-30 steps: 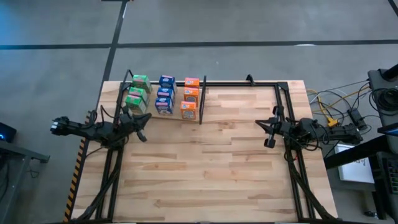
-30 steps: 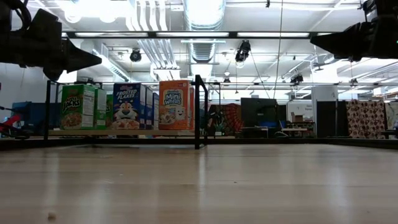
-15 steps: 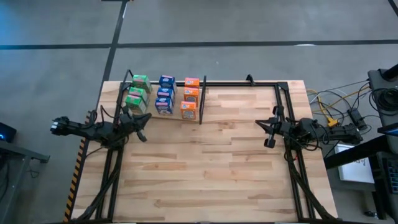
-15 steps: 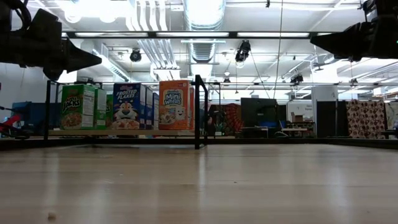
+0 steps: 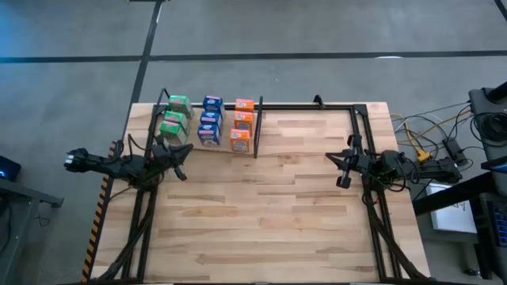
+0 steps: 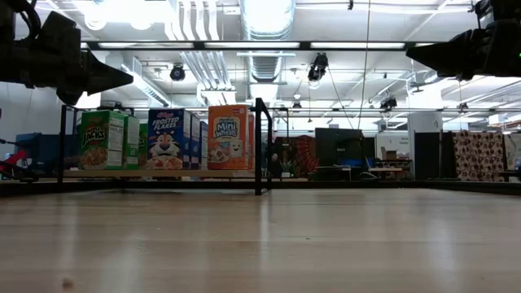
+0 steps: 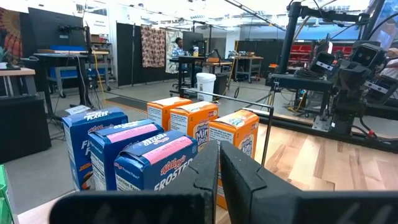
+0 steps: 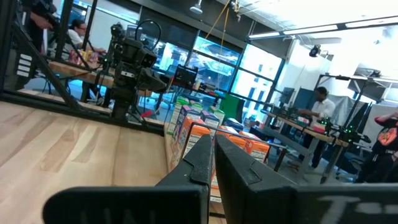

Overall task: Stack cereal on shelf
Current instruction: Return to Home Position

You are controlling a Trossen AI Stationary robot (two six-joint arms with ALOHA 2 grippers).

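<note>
1. Nine cereal boxes point(image 5: 209, 120) stand in green, blue and orange rows on the shelf point(image 5: 224, 127), at the table's point(image 5: 269, 222) far-left corner, flanked by the divider rod point(image 5: 257, 127).
2. The left gripper point(image 5: 181, 169), fingers pressed together, hangs just beside the shelf's near edge.
3. The right gripper point(image 5: 339, 168), fingers together, hangs near the right edge, well apart from the boxes.

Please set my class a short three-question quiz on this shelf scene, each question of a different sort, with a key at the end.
1. Fill in: the shelf holds ___ cereal boxes in all.
2. Multiple choice: which colour of box stands next to the black divider rod? A green, B blue, C orange.
3. True or false: the left gripper is holding a cereal box.

Key: 1. Nine, in three rows by colour. 2. C, the orange boxes. 3. False: its fingers are shut on nothing, and so are those of the right gripper.
</note>
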